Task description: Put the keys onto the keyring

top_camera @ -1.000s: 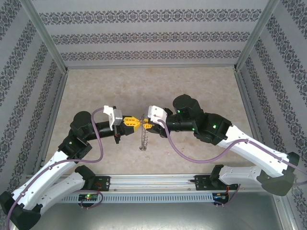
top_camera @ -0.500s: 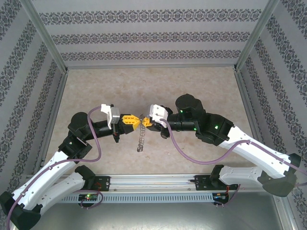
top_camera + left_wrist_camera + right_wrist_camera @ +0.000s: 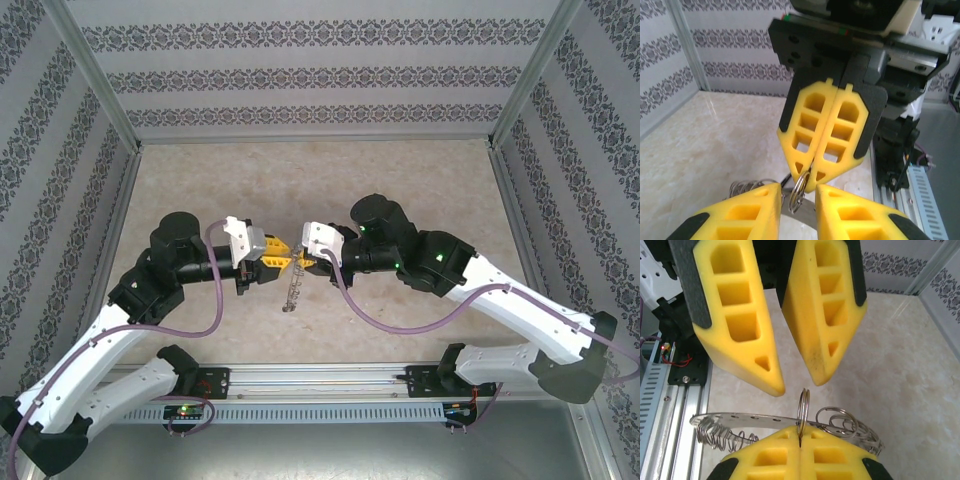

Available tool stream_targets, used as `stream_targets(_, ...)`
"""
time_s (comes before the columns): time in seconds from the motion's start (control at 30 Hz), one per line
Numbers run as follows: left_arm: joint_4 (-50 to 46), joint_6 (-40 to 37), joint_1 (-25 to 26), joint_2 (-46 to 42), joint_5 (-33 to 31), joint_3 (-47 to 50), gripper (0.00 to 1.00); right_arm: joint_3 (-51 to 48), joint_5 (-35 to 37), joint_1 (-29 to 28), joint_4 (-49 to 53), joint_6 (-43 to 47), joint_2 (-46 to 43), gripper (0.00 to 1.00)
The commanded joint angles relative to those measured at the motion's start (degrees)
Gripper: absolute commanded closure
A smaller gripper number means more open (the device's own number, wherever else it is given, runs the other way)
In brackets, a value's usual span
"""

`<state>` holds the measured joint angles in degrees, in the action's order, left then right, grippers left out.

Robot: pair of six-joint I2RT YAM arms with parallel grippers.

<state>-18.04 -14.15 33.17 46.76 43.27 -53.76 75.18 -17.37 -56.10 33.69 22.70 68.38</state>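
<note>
Keyring (image 3: 740,418) pinched by right tool (image 3: 800,434), left tool (image 3: 797,194) parted

No text, label, brand or number can be read in any of the views. The dark bands on the walls (image 3: 320,78) are repeated ornament, not lettering. The small circuit boards (image 3: 185,410) on the rail at the near edge of the bench may carry print, but from above they are too small to tell, and in the right wrist view the one beside the rail is blurred.
</note>
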Motion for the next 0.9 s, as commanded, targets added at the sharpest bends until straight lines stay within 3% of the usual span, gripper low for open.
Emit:
stream_targets(0.0,-5.82,-5.09,-0.15,0.71,0.84,-1.45,0.75,2.8,-1.0,-0.07,0.98,1.21,0.29,1.0)
stream_targets(0.53,-3.23,-3.61,-0.09,2.08,2.5,-1.04,0.75,3.13,-3.9,-0.33,1.97,1.56,2.02,1.0)
stream_targets(0.67,-2.79,-3.33,-0.07,2.51,3.09,-0.88,0.8,3.06,-3.9,-0.33,1.77,1.65,1.87,1.0)
stream_targets(0.77,-2.63,-3.34,-0.03,2.57,3.85,-0.87,0.99,3.07,-3.83,-0.34,1.72,1.7,1.87,1.0)
stream_targets(0.87,-2.12,-2.86,-0.03,2.13,3.92,-0.74,1.0,2.63,-3.84,-0.31,1.23,1.34,1.5,1.0)
